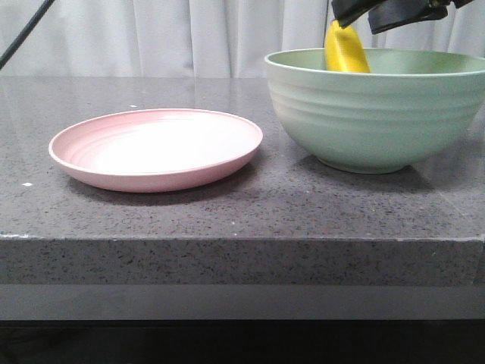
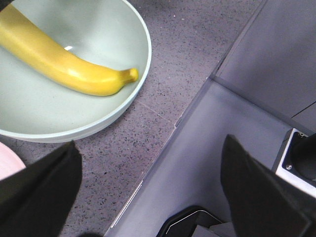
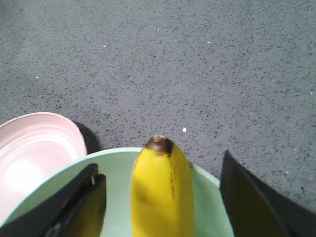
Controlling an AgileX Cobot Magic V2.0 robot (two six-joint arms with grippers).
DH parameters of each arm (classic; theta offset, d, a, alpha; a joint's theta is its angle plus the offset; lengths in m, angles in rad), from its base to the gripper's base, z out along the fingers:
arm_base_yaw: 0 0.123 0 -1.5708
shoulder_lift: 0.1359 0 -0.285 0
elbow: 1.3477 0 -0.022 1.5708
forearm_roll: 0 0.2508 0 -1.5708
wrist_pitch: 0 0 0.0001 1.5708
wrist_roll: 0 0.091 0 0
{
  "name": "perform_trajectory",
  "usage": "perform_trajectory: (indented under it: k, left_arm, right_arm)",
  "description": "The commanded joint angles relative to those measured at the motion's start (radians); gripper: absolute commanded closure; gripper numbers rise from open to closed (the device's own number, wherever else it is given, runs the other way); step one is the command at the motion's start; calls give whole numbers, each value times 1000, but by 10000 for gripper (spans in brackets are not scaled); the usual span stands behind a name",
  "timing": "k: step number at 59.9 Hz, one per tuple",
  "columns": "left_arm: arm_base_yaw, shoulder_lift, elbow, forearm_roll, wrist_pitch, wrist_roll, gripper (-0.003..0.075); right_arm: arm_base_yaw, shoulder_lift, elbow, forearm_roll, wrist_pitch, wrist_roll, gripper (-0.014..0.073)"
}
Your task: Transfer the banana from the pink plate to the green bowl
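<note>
2 dishes sit on the grey speckled counter (image 1: 189, 205) in the front view: the empty pink plate (image 1: 155, 148) left, the green bowl (image 1: 375, 106) right, with the banana (image 1: 345, 49) leaning inside beneath the right gripper (image 1: 394, 11); white curtains hang behind. Left wrist view: smooth yellow banana (image 2: 64, 66) lying in the bowl (image 2: 118, 106), left gripper (image 2: 153, 187) spread wide, holding nothing. Right wrist view: dark-tipped banana (image 3: 160, 190) between open fingers (image 3: 79, 202), not touching either.

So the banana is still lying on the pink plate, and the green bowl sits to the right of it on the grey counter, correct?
Not quite. The pink plate has nothing on it; the banana is already in the green bowl, as the left wrist view shows. The bowl does sit to the plate's right on the grey counter.
</note>
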Motion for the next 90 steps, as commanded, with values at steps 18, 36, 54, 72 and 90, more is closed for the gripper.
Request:
perform_trajectory:
  k: [18,36,54,72,90]
  left_arm:
    - [-9,-31,-32,-15,-55,-1,518]
    - [28,-54,-32,144,-172,-60,741]
    - [253,-233,21,464,-221,-243,741]
    - [380,-602,434,464,-373,-276,741]
    - [380,-1034,825,384,-382,-293,741]
  right_arm:
    - [-5,-186,-37,45,12,-8,655]
    - [-5,-283,-32,39,68,-8,655]
    - [44,-634,210,-1,-216,-29,655]
    - [136,-1042,556,23,-372,-45,655]
    - [135,-1384,824,99,-307,-45,655]
